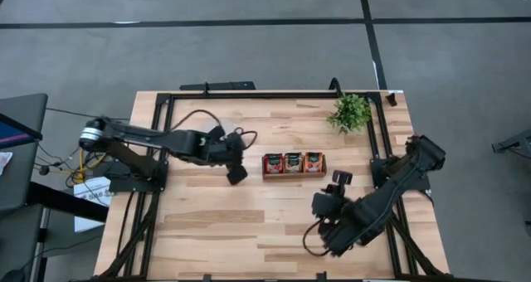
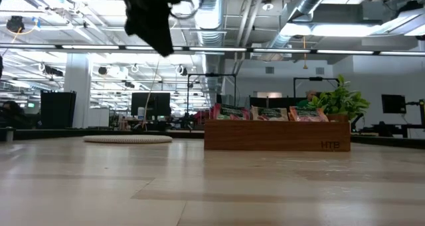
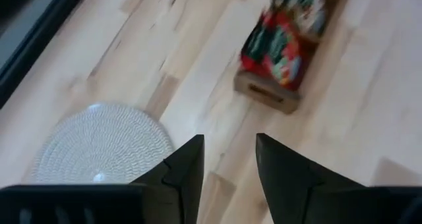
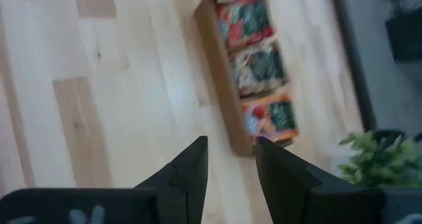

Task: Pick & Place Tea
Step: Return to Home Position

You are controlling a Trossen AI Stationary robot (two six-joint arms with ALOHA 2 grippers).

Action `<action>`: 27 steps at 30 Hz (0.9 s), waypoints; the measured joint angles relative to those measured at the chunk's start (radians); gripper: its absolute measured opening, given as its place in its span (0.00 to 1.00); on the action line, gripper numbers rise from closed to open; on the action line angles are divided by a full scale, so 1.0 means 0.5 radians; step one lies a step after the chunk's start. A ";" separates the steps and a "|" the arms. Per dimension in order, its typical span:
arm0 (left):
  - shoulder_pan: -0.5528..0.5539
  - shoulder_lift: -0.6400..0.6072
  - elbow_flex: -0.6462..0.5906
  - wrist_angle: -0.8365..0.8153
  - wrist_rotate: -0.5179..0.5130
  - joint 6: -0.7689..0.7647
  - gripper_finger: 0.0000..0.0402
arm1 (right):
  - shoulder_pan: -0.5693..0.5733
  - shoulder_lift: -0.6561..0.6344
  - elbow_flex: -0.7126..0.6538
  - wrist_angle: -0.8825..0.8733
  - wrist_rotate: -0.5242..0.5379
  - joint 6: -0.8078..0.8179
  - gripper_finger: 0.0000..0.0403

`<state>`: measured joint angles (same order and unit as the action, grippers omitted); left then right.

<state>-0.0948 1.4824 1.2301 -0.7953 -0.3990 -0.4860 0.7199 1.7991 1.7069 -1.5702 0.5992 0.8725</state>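
Note:
The tea sachets (image 1: 293,162) stand upright in the three compartments of a brown wooden tray (image 1: 294,175) at mid-table. Red-orange and grey-green ones show in the low view (image 2: 269,113) and in both wrist views (image 3: 280,43) (image 4: 257,66). My left gripper (image 1: 236,173) hovers above the table to the left of the tray, open and empty (image 3: 229,141); it shows high up in the low view (image 2: 153,16). My right gripper (image 1: 341,179) is to the right of and nearer than the tray, open and empty (image 4: 231,141).
A round grey-white woven disc (image 3: 99,145) lies flat on the table left of the tray, below my left gripper; it also shows in the low view (image 2: 127,139). A small green plant (image 1: 350,112) stands at the far right. A black frame (image 1: 249,95) edges the table.

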 joint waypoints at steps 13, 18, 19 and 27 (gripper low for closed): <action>-0.254 -0.673 0.000 -0.189 -0.159 -0.146 0.32 | -0.257 -1.003 -0.749 0.449 0.179 -0.138 0.29; -0.368 -0.949 -0.138 -0.244 -0.402 -0.302 0.32 | -0.247 -1.486 -1.248 0.990 0.165 -0.137 0.29; -0.391 -1.015 -0.200 -0.247 -0.441 -0.363 0.32 | -0.237 -1.580 -1.332 1.087 0.169 -0.136 0.29; -0.556 -1.560 -0.707 -0.143 -0.540 -0.776 0.32 | -0.180 -2.160 -1.795 1.424 0.319 0.018 0.29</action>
<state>-0.3730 0.7026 0.8768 -0.8668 -0.6689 -0.8741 0.6300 0.7193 0.8093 -0.8584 0.7584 0.8812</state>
